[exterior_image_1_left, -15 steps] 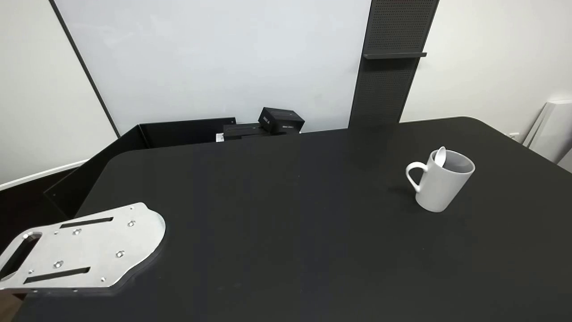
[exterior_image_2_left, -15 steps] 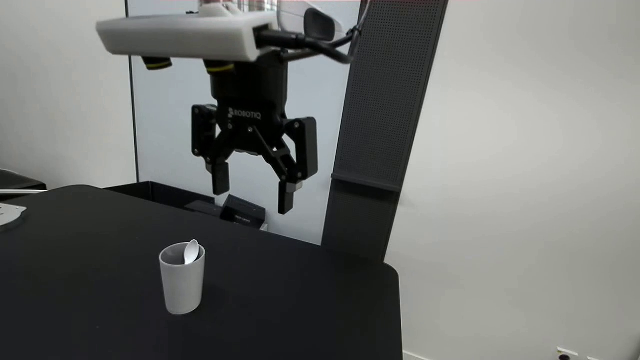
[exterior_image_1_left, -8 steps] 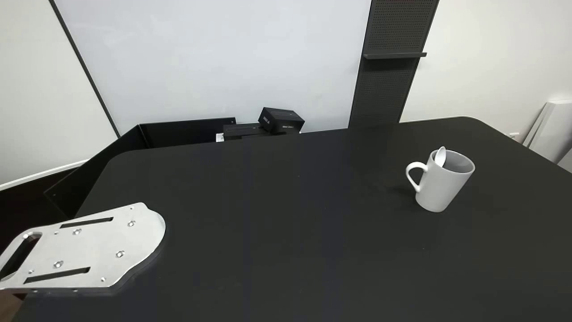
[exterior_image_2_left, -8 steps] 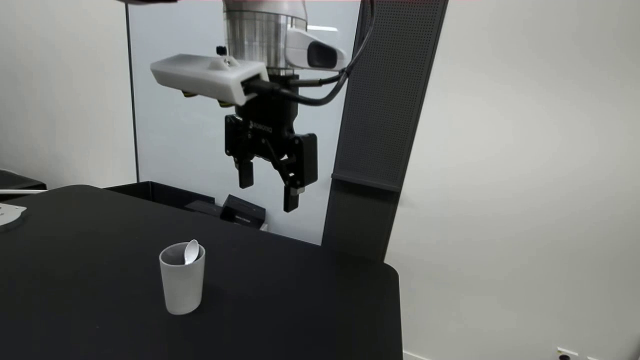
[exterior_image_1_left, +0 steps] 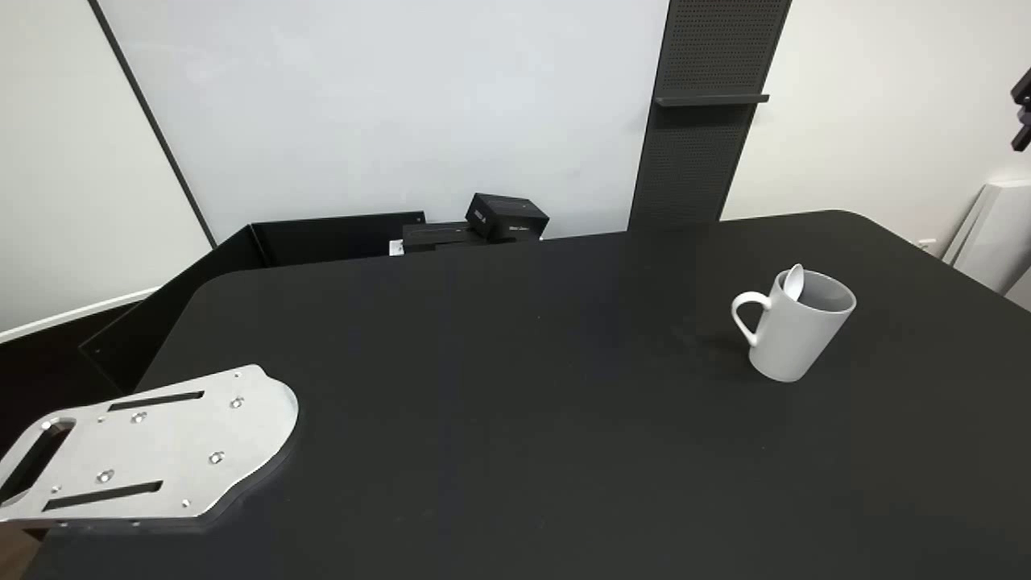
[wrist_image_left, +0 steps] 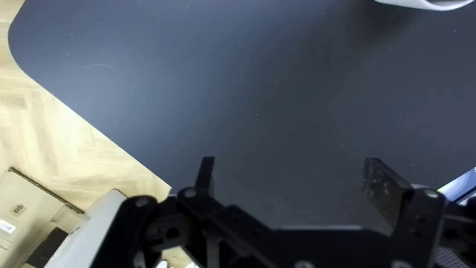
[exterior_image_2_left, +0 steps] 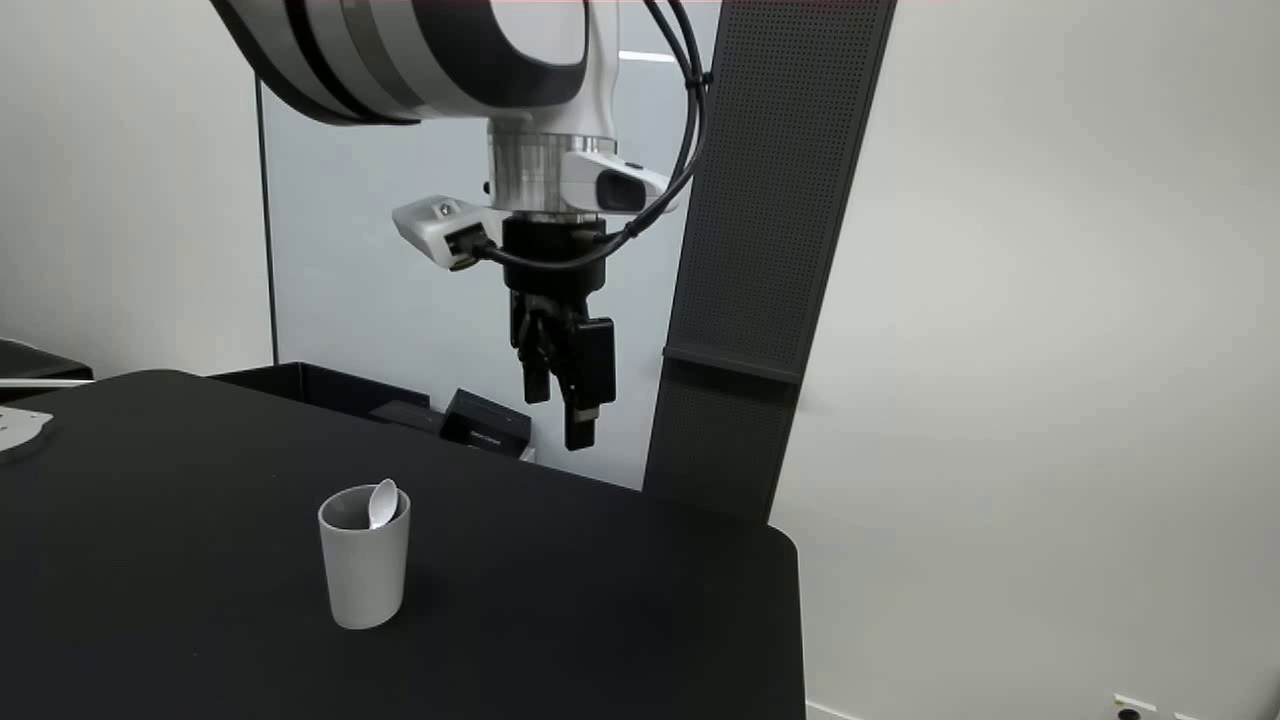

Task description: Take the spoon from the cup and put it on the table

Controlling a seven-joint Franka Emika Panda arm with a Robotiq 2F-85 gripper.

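A pale metal plate, slotted and drilled, lay at the left of the black tabletop in an exterior view, well apart from the upright white mug. Past the back edge sat a small black box, with a dark perforated panel rising to its right. The spoon was in the mug, bowl up; the mug's side hid its lower part in both exterior views. Your gripper hung clear of the mug, its two fingers spread wide, with tabletop showing between them in the wrist view. Since half a second earlier, you had turned the gripper, so its fingers looked nearer each other in an exterior view; more of the arm had come into sight, and a fingertip had appeared at the right edge of an exterior view. Mug, spoon and plate had stayed put.
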